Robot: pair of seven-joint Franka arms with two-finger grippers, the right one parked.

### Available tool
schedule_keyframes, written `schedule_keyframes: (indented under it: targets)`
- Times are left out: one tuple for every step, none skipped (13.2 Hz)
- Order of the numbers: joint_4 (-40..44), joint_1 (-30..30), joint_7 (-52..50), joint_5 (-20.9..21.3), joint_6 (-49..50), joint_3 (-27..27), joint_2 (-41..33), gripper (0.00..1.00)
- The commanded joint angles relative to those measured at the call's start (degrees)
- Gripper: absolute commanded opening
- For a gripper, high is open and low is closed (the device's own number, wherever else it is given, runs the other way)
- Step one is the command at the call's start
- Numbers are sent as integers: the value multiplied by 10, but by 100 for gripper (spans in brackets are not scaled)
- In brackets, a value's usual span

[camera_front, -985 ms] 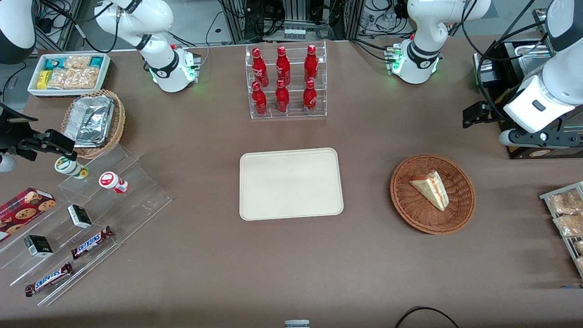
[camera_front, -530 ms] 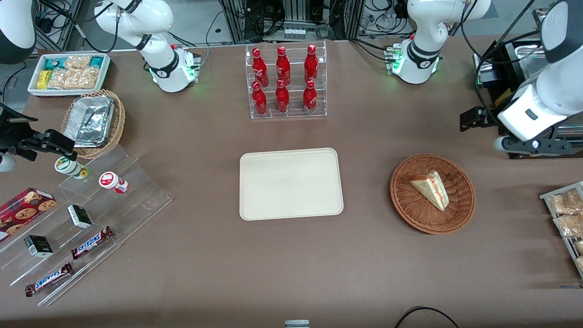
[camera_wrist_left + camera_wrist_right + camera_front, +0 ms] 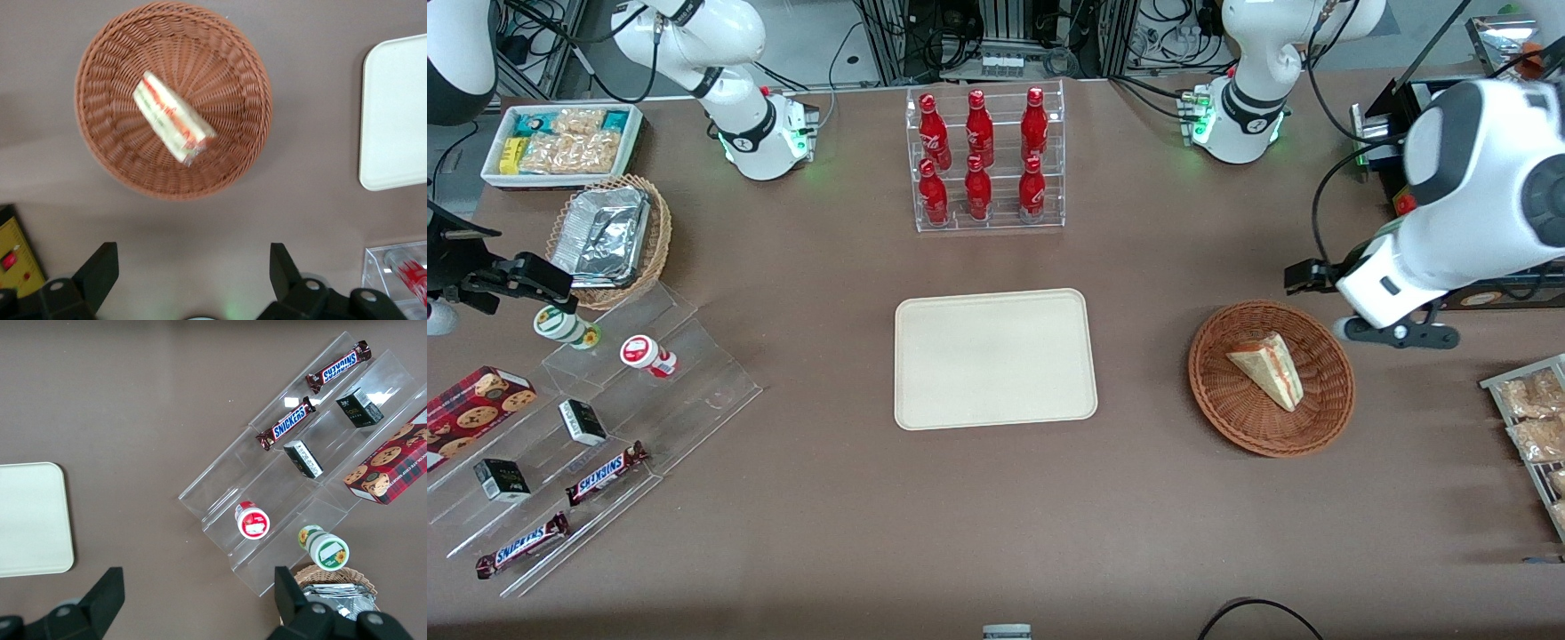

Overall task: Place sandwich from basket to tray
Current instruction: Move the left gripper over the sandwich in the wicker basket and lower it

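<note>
Bare brown tabletop (image 3: 1138, 267) separates the flat cream-beige tray (image 3: 995, 358) from the round reddish-brown wicker basket (image 3: 1232, 418), where the triangular white-bread sandwich (image 3: 1267, 369) is lodged. Above its rim the left gripper (image 3: 193, 280) is held wide open and empty.

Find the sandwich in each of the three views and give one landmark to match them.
Front view: sandwich lies in the basket, beside the tray.
Left wrist view: sandwich in the basket; the gripper hangs above the table by it, jaws open.
Right wrist view: not in it.
Shared landmark: the tray.
</note>
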State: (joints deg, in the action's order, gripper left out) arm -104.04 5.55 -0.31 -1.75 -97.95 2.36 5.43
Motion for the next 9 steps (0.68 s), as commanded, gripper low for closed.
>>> schedule_keyframes:
  targets:
    - [-72,13,-7,10,-72,-4,-18,100]
    - [-86,13,-7,10,-95,-4,-16,100]
    - [-104,13,-8,10,-125,-4,-12,100]
    - [-133,11,-11,10,-173,-5,-10,100]
    - [-165,10,-29,10,-230,-5,-7,100]
    - [-201,9,-59,10,-291,-6,-3,100]
    - [-216,8,-81,10,-328,-6,5,100]
    - [-215,8,-110,10,-329,-7,18,100]
    - [-214,7,-142,10,-332,-7,20,100]
